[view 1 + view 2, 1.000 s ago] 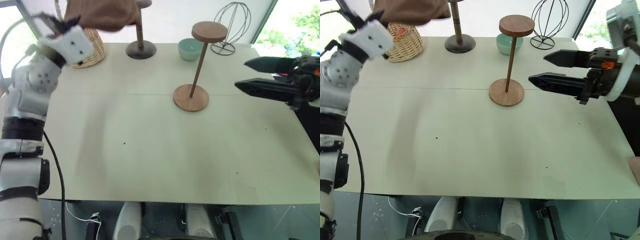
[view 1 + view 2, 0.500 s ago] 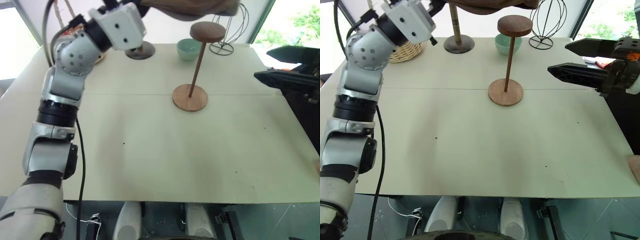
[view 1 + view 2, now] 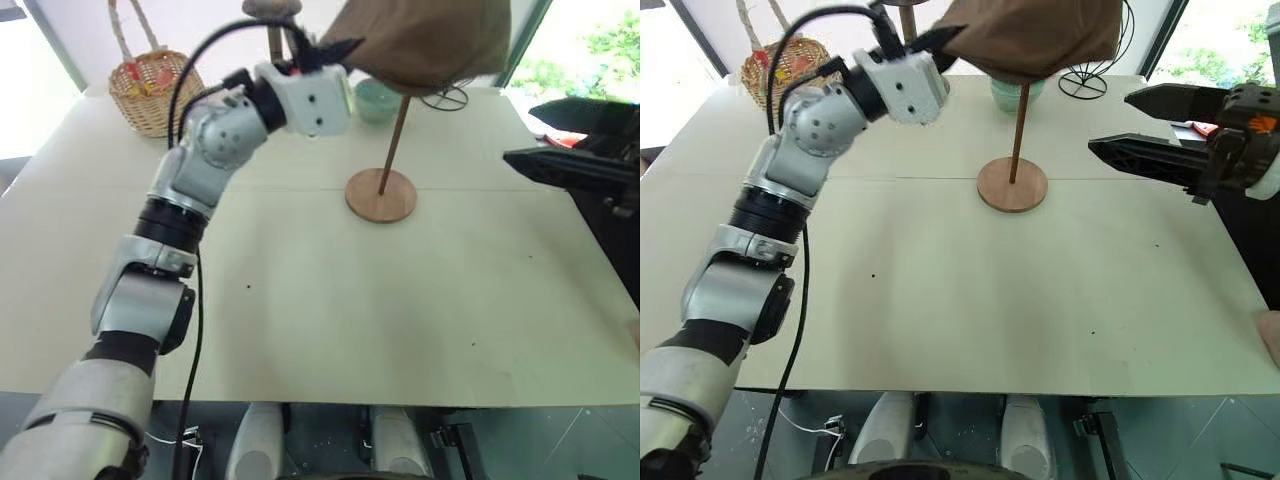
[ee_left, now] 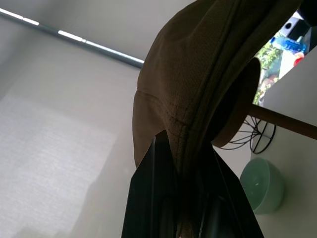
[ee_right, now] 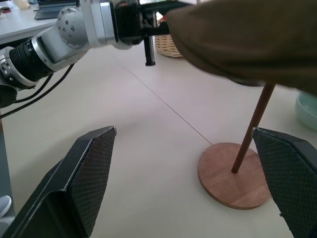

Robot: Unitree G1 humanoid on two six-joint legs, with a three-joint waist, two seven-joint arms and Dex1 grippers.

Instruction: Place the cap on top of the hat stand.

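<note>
A woven wicker basket with a tall handle (image 3: pixel 150 90) sits at the far left of the pale rectangular table (image 3: pixel 330 310); a mint-green ceramic bowl (image 4: pixel 261 184) rests near a black wire globe-shaped stand (image 3: pixel 1095 80).

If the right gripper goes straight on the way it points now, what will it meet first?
Probably the hat stand: its thin stem stands between the open right gripper fingers' line ahead. Depth is unclear, so it might pass beside it.

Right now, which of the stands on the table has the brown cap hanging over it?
The light wooden hat stand with the thin straight stem and round base, mid-table. The cap covers its top; the black wire globe stand sits farther back, uncovered.
</note>
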